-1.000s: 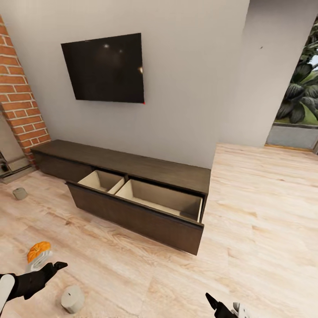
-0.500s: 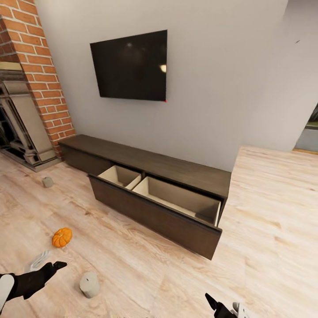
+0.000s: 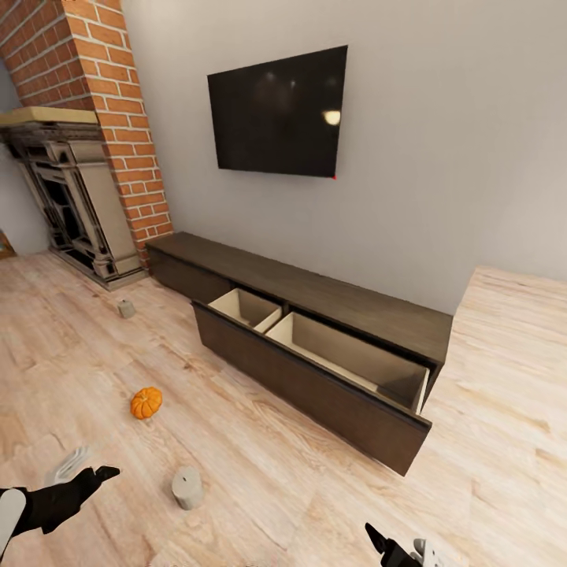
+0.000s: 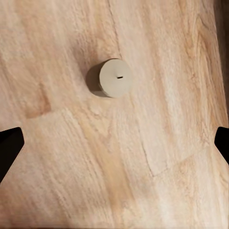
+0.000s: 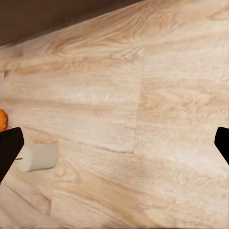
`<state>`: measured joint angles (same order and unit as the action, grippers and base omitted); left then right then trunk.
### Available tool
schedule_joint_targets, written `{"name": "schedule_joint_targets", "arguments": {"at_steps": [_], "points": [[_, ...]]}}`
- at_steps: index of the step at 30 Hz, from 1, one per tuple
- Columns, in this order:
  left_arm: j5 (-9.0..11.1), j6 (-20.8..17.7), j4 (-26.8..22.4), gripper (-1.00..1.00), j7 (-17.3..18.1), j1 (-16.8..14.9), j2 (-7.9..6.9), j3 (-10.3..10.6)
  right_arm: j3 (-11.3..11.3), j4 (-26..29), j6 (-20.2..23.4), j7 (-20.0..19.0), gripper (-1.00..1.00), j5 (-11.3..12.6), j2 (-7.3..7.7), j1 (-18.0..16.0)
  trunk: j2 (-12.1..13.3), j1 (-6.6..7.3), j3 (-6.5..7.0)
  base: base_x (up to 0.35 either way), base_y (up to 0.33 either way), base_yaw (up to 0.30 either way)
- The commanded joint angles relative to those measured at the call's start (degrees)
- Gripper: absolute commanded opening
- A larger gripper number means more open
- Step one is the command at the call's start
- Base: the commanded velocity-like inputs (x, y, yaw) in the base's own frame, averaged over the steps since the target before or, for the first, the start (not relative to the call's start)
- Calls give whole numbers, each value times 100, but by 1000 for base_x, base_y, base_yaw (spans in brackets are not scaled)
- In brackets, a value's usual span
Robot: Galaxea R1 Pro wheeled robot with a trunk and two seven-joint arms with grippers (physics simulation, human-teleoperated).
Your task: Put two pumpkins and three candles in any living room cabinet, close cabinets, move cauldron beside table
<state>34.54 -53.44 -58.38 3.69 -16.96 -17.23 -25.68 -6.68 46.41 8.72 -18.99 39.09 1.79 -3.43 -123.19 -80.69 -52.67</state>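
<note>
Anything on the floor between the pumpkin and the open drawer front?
No. In the head view, only bare wood floor lies between the pumpkin and the cabinet drawer front.

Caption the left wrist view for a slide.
Open left hand above an upright candle on the wood floor.

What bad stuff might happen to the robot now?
The candle stands on the floor close ahead, so the robot could perhaps bump it and send it rolling. The cabinet drawer sticks far out into the room, so the base might hit it while turning. The pumpkin is round and may slip from the left pincer if picked up.
</note>
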Motion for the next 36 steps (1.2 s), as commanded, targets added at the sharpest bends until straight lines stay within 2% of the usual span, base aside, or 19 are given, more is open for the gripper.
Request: {"name": "schedule_joint_targets", "arguments": {"at_steps": [1,10,17,19,20,23,24,27,33,36], "points": [[1,-3,-1,100,0,0,0,1,0,0,-1,0,100,-27,-1,0,0,0,-4,0,0,271],[-7,-7,2,100,-4,0,6,31,0,0,0,-4,100,-86,-3,0,0,0,-43,0,0,271],[-23,22,2,100,-31,0,19,63,0,9,-1,28,100,-515,-46,0,241,132,34,0,0,271],[-25,24,2,100,-35,0,26,101,0,13,0,91,100,-573,-55,-4,321,176,62,0,0,271],[-25,28,2,100,-43,0,26,193,2,20,3,178,100,-597,-58,-8,361,198,75,0,0,271],[-58,38,2,100,-66,0,24,671,21,38,13,593,100,-711,-96,-21,481,264,115,0,0,266],[-76,39,2,100,-68,0,22,748,35,39,15,668,100,-754,-107,-24,521,286,127,0,0,263],[-275,43,6,100,-76,-7,19,1042,186,49,22,1139,100,-1064,-156,-39,642,351,166,0,0,260],[-779,104,21,100,-103,-9,34,1142,444,98,16,2012,100,-1257,-280,-51,882,483,242,0,0,256],[-1006,216,26,100,-327,-9,60,1157,583,104,9,2694,100,-1297,-375,-58,1003,549,280,0,0,253]]}}
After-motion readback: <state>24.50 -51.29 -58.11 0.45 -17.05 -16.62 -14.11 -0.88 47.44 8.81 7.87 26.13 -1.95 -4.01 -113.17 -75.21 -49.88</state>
